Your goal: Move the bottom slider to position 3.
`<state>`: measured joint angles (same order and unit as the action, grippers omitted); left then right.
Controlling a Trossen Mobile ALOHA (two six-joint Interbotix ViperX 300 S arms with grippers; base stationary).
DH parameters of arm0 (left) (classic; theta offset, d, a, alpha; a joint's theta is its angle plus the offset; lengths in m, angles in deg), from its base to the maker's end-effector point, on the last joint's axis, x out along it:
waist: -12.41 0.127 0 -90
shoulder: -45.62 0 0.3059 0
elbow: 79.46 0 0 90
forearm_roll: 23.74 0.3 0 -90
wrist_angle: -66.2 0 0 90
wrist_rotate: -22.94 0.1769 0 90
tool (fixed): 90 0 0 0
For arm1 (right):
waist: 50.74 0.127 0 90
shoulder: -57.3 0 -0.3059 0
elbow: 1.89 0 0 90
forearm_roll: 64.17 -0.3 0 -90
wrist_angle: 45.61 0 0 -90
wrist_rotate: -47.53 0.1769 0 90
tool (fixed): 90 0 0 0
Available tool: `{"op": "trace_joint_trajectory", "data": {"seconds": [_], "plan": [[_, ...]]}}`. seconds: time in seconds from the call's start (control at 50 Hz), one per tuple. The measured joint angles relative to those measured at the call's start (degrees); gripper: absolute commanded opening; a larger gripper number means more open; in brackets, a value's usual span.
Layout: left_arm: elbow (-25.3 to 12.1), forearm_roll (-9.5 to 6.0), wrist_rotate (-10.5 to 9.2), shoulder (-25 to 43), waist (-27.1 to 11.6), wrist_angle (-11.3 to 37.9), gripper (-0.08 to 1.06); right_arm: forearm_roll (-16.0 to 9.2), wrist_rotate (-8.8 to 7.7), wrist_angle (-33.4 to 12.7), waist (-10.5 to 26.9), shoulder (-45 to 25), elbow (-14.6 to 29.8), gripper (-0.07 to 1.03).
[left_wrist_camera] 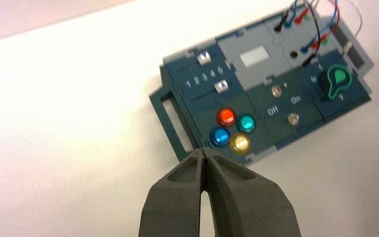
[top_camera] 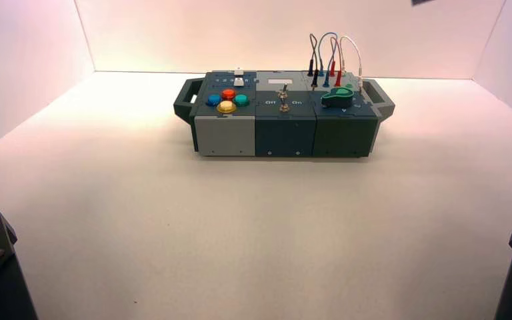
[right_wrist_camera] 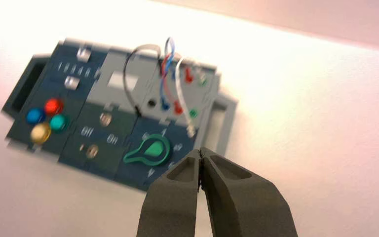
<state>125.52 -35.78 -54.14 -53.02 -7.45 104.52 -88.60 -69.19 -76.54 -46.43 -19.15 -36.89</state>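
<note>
"Over on the far part of the table, the box sits with its buttons and wires facing up. Where's the bottom slider?"

"On the left module, the little white knob just below the row of printed numbers. The other white knob is on the far side of that row."

"And how does it stand?"

"Up toward the 4 and 5 end, its dark track running back toward the 1. I can't tell which of those two it's nearer."

"What's around it?"

"Four round buttons on the near side: red, blue, green and yellow. Off to the right there's the green knob, with the wires looping up behind it."

"Is the left gripper holding anything?"

"Nope, pinched narrow, tip against tip, nothing between. It's out on the left, in front of the box and apart from it."

"The right gripper?"

"Same story: tips together, nothing held, out on the right and clear of the box. Neither one's touching the slider."
</note>
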Motion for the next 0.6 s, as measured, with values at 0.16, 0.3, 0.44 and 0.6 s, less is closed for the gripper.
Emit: {"op": "trace_joint_trajectory", "data": {"seconds": [0.16,0.3,0.44,0.6], "plan": [[-3.3,-0.09,0.00,2.5,-0.4,3.5,-0.03,-0.2,-0.44,-2.6,2.7,-0.4,1.3,-0.02],[-6.9,-0.09,0.00,6.9,-2.3,3.9,-0.03,-0.3,-0.53,-3.3,4.2,-0.4,1.6,-0.02],[-10.8,-0.18,-0.26,12.7,-5.1,4.0,-0.03,-0.3,-0.53,-3.5,4.2,-0.4,1.6,-0.02],[-14.6,-0.35,-4.92,20.2,-6.7,3.9,-0.03,-0.3,-0.53,-3.5,4.5,-1.4,1.6,-0.02]]}}
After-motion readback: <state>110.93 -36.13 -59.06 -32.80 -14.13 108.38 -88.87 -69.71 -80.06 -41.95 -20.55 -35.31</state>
